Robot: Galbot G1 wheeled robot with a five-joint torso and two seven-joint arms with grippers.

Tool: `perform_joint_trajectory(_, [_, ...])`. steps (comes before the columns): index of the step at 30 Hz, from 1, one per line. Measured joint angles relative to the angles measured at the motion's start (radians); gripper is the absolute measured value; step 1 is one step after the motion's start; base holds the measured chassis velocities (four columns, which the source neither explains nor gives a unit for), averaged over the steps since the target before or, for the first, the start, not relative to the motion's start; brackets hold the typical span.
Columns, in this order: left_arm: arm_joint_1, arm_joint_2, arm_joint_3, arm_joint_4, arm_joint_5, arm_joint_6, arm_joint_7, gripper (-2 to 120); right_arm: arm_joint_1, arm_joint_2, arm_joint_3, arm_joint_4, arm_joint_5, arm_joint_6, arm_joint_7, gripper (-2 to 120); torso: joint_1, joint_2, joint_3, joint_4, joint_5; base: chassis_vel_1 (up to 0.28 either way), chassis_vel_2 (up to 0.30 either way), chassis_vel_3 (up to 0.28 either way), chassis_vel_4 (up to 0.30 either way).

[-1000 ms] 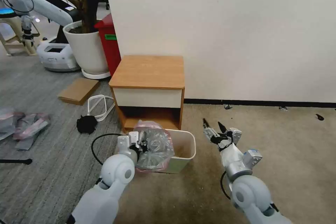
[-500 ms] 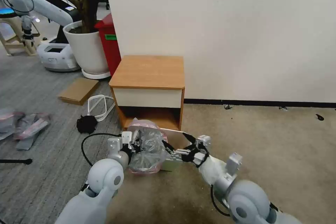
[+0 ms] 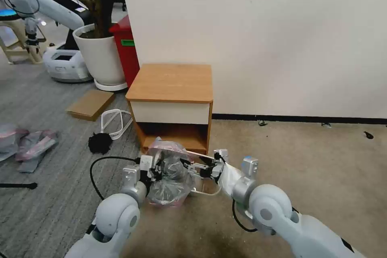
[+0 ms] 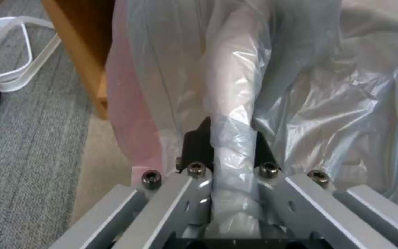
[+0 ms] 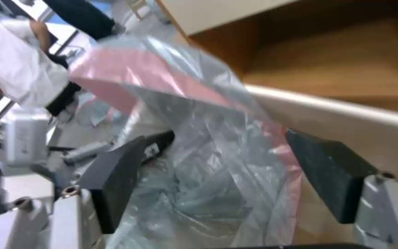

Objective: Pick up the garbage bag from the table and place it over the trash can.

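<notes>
Your left tool (image 4: 229, 162) was clamped on a fold of the bag (image 3: 171, 173); your right tool (image 5: 226, 173) gaped wide around it, mostly hiding the bin (image 3: 207, 188).

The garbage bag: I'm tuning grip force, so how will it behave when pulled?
Probably floppy: the garbage bag hangs crumpled from the left end effector. Likely light and slippery, since its thin film bunches between the fingers. The open right end effector may snag it.

floor (image 3: 314, 161): carpet | on it: table (image 3: 171, 100), trash can (image 3: 207, 187), cardboard sheet (image 3: 90, 105), plant pot (image 3: 100, 58)
</notes>
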Motion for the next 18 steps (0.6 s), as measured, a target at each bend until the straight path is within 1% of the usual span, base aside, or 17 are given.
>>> perform_joint_trajectory(9, [0.019, -0.004, -0.01, -0.015, 0.003, -0.004, 0.01, 5, 0.041, 0.025, -0.041, -0.068, -0.005, 0.002, 0.012, 75, 0.0, 0.0, 0.0, 0.0, 0.0001, 0.0, 0.0, 0.0, 0.0])
perform_joint_trajectory(14, [0.025, -0.001, -0.015, -0.021, 0.005, -0.006, 0.016, 5, 0.057, 0.022, -0.053, -0.091, -0.005, 0.003, 0.011, 74, 0.0, 0.0, 0.0, 0.0, 0.0001, 0.0, 0.0, 0.0, 0.0])
perform_joint_trajectory(18, [0.026, 0.008, -0.023, -0.022, 0.005, -0.012, 0.022, 5, 0.05, 0.001, -0.052, -0.087, -0.002, 0.006, 0.01, 72, 0.0, 0.0, 0.0, -0.0001, 0.0001, 0.0, 0.0, 0.0, 0.0])
